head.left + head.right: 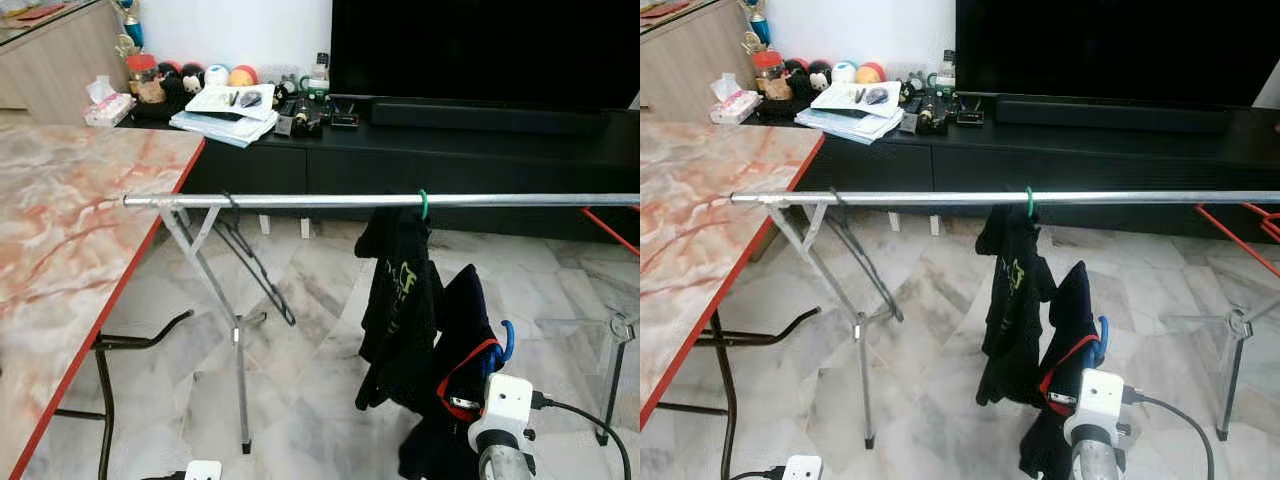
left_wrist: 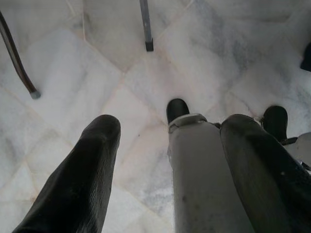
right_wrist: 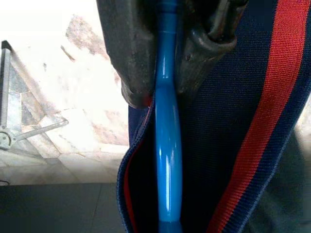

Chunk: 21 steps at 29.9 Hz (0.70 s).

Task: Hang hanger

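Note:
A silver rail (image 1: 300,201) runs across the room at chest height. From it a green-hooked hanger (image 1: 423,204) carries a black shirt (image 1: 400,290), and an empty black hanger (image 1: 255,262) dangles near the rail's left end. Below the rail on the right, my right gripper (image 3: 165,43) is shut on the hook of a blue hanger (image 1: 506,340), which bears a navy garment with red trim (image 1: 455,360). The blue hook (image 3: 167,136) passes between the fingers (image 3: 129,53). My left gripper (image 2: 171,125) hangs open, pointing at the floor.
A marble-topped table with a red edge (image 1: 60,230) stands on the left. Behind the rail is a black TV console (image 1: 450,150) with books and clutter. Red hangers (image 1: 610,230) sit at the rail's right end. Rack legs (image 1: 238,340) are on the tiled floor.

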Available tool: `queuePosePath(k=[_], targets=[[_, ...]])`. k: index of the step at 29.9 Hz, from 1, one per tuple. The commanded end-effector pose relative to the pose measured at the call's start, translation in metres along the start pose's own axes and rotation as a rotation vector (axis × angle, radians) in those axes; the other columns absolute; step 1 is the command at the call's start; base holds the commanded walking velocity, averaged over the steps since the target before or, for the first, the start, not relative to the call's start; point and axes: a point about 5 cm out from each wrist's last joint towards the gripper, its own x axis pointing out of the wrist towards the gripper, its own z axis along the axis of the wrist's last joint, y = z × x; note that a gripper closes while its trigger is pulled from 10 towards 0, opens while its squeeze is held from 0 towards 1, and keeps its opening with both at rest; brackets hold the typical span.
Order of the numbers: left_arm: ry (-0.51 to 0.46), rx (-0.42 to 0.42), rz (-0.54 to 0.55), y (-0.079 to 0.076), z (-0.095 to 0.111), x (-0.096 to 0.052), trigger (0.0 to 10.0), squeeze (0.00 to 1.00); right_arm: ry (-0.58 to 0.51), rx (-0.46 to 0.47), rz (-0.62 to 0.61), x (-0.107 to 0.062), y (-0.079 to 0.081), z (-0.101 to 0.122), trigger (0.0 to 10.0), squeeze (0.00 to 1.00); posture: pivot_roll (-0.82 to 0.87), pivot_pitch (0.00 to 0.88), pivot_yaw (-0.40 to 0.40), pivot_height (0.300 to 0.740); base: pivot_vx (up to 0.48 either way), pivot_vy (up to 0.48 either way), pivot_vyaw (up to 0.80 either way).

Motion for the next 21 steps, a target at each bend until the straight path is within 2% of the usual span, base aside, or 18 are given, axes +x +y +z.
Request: queuePosePath(k=[1,21], targets=[[0.026,-0.006,0.003,0.0023,-0.0086,-0.0024,10.0,0.00,-0.018,0.003,-0.008,0.0028,-0.0006,0.0050,10.0,0.00,-0.01,0.071,0.019,0.740,-0.307,0.000,0.00],[0.027,-0.012,0.003,0.0014,-0.0086,-0.0024,10.0,0.00,-0.020,0.001,-0.028,0.0043,-0.0030,0.0065,10.0,0.00,-0.01,0.076,0.014,0.740,-0.311,0.000,0.00]])
